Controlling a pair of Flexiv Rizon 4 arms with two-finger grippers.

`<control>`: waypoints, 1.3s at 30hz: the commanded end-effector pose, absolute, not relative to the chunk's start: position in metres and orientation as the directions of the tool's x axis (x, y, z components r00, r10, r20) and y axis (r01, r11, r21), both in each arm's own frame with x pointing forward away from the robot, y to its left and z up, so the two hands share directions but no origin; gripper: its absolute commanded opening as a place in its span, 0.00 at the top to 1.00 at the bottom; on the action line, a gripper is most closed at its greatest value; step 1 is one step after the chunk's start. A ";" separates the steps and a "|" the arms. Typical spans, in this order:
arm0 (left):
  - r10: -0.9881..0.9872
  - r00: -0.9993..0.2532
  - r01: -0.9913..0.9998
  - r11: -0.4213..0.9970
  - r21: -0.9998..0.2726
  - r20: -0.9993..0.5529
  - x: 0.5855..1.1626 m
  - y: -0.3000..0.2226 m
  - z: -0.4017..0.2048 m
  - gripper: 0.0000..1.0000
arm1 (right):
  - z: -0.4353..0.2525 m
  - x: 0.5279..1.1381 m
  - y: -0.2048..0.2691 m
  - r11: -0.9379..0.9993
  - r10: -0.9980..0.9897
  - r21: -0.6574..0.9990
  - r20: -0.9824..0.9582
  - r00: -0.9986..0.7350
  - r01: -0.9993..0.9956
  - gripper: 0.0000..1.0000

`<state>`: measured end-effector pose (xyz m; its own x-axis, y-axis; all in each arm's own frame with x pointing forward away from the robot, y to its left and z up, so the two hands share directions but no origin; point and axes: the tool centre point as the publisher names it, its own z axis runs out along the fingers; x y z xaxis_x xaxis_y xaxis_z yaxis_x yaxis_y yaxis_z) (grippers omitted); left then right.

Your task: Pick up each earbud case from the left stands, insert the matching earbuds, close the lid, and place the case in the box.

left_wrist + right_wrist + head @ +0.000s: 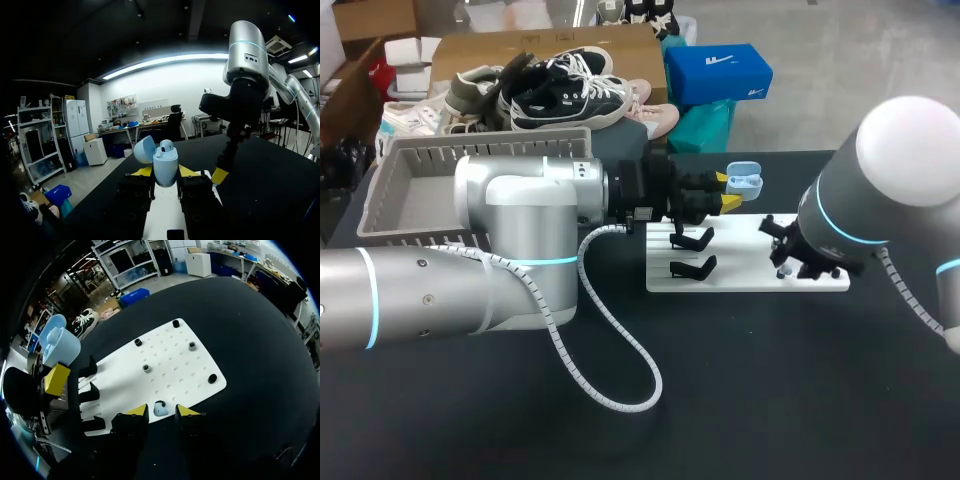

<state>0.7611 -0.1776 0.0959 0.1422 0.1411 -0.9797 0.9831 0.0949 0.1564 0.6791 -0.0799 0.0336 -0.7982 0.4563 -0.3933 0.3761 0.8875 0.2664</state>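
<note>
My left gripper [165,173] is shut on a light blue earbud case [165,167], held upright above the table. Its lid [144,149] stands open and one earbud [167,146] sits in it. In the head view the case [745,181] hangs just past the far edge of the white board [820,280]. My right gripper [161,411] is low over that board [165,355], open, with a light blue earbud [160,409] lying on the board between its fingers. Gaps show on both sides of the earbud.
Three black stands [692,240] rise from the left end of the board. Small dark pegs [146,368] dot its surface. A grey basket [390,170] sits at the back left, partly hidden by my left arm. Black table top surrounds the board.
</note>
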 end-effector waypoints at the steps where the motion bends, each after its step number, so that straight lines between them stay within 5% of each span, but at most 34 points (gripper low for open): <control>1: 0.138 0.144 0.983 0.095 0.158 -0.980 0.762 -0.178 0.095 1.00 | 0.032 0.674 -0.080 0.884 0.463 0.273 -0.399 -0.792 0.379 0.67; 39: 0.138 0.144 0.983 0.095 0.158 -0.980 0.762 -0.178 0.095 1.00 | 0.016 0.684 -0.074 0.860 0.505 0.280 -0.356 -0.786 0.426 0.71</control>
<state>0.7611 -0.1776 0.0959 0.1422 0.1411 -0.9797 0.9831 0.0949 0.1564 0.6834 -0.0744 0.0165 -0.7877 0.5046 -0.3533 0.4265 0.8606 0.2784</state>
